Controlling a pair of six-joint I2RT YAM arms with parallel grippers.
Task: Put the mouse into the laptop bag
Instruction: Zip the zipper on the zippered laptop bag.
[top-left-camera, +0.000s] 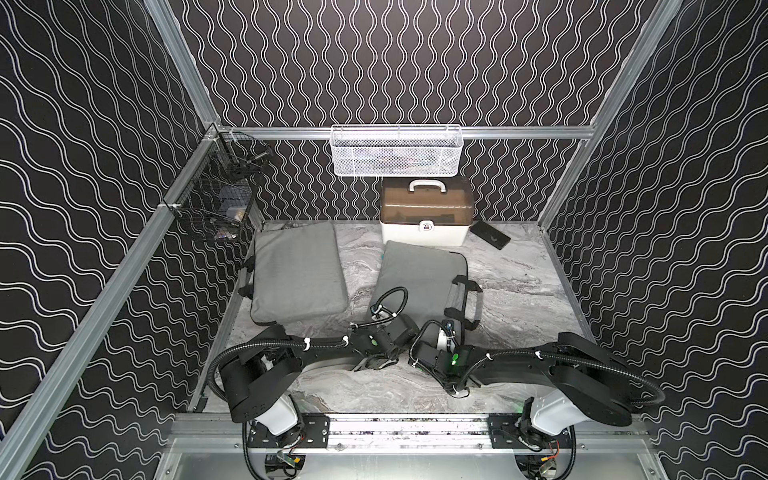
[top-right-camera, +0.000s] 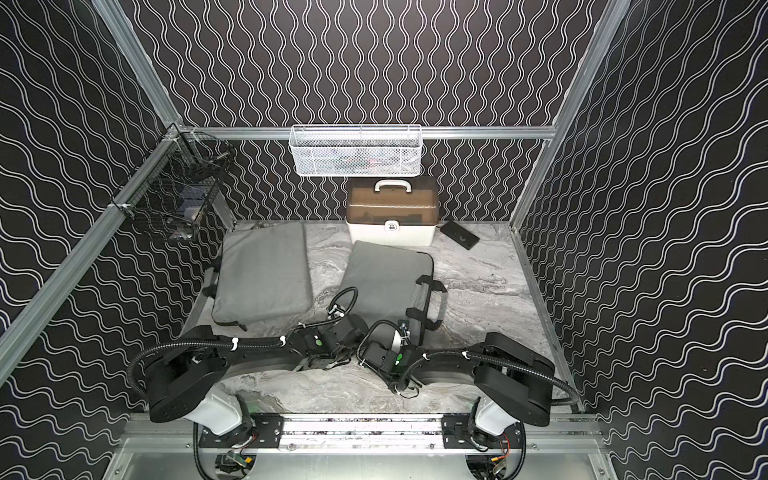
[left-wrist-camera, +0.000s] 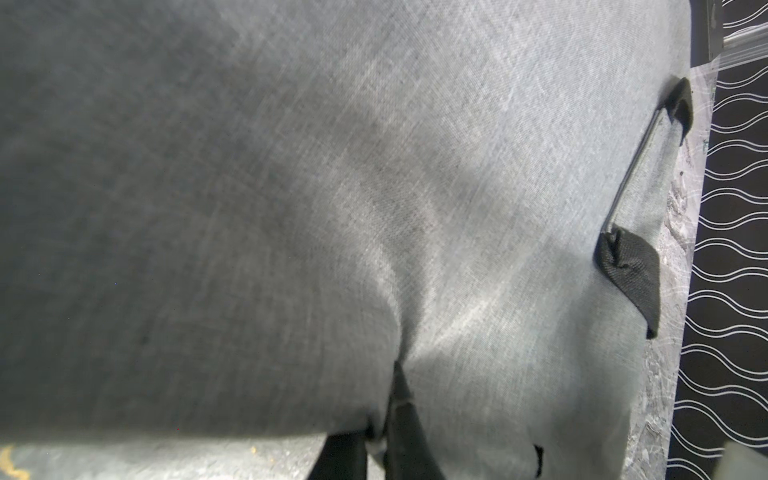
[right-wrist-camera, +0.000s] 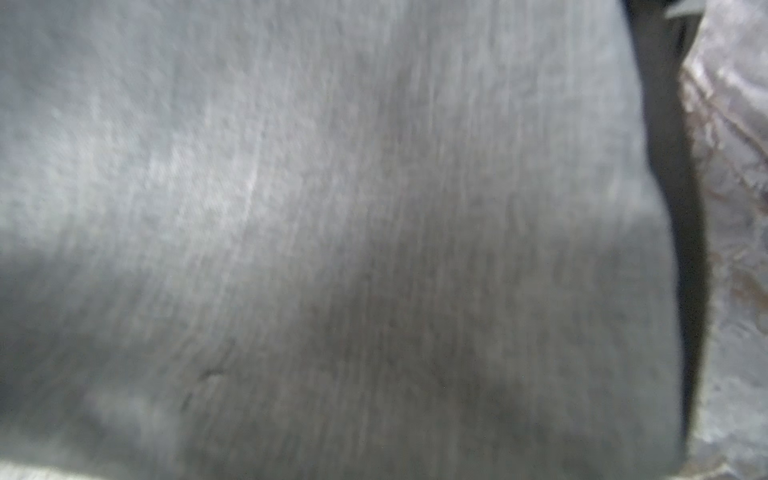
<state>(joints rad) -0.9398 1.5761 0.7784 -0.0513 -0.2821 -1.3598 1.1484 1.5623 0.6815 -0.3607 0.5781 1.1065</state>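
We saw the left gripper (left-wrist-camera: 386, 415) clamped on the grey laptop bag (top-left-camera: 419, 282) lying mid-table. We could not tell the state of the right gripper, nor see the mouse; the latch emblem on the white box (top-left-camera: 424, 237) was illegible

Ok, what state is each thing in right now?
Centre laptop bag: on table, near edge pinched.
Left laptop bag: lying flat, untouched.
Storage box: lid shut.
Left gripper: shut on centre laptop bag.
Right gripper: at that bag, state unclear.
Mouse: not visible.
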